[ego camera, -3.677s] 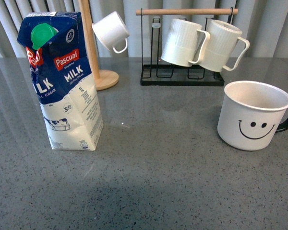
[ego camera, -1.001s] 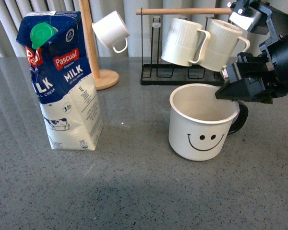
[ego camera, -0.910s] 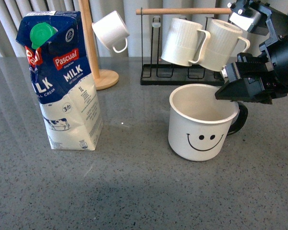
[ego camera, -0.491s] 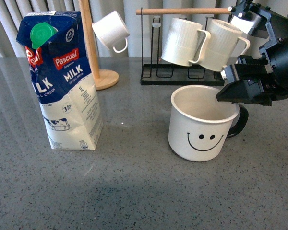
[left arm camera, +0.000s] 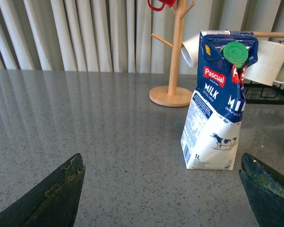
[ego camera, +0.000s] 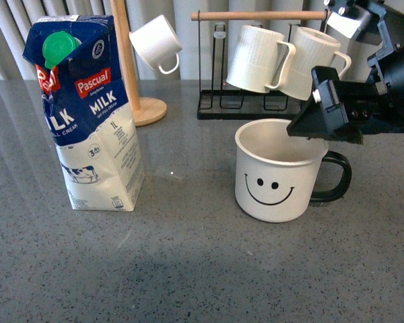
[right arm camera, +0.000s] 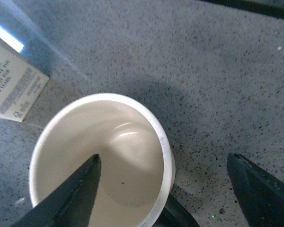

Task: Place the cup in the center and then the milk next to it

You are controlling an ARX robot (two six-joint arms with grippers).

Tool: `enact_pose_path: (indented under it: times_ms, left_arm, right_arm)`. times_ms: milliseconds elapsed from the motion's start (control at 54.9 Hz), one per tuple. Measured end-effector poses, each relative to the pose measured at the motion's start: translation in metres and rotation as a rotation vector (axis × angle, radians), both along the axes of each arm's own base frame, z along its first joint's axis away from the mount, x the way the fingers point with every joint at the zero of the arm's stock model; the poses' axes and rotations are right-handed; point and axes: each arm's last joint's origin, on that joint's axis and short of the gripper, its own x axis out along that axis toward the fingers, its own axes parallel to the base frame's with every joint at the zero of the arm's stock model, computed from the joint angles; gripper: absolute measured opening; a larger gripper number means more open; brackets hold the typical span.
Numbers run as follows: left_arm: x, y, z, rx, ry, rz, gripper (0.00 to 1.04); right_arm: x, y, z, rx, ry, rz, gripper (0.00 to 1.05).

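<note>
My right pincer (ego camera: 316,124) hangs just above the cup (ego camera: 277,178), jaws wide and holding nothing. In the right wrist view one finger (right arm camera: 73,196) is over the cup's mouth and the other is out past the rim, over bare desk (ego camera: 188,269). The cup stands upright about midway between the near and far edges, a little toward the right edge, face to me and handle pointing to the right edge. I judge the first step as good as done.

The milk (ego camera: 87,114) stands upright near the left edge, well apart from the cup. My left pincer (left arm camera: 161,161) is spread wide and empty too, with the milk ahead of it.

Next I should lift the right pincer straight up so the inner finger clears the rim. Then the left one closes round the milk and sets it just beside the cup without nudging it
</note>
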Motion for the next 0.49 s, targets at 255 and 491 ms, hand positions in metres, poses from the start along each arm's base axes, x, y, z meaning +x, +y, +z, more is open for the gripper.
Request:
enact_pose_path:
  times_ms: [255,491]
  left_arm:
    - [0.000,0.000,0.000,0.000,0.000,0.000,0.98]
    - [0.000,0.000,0.000,0.000,0.000,0.000,0.98]
  right_arm:
    - [-0.028,-0.019,0.061,0.118,-0.256,-0.060,0.98]
    - [-0.107,-0.062,0.083,0.220,-0.511,-0.243,0.98]
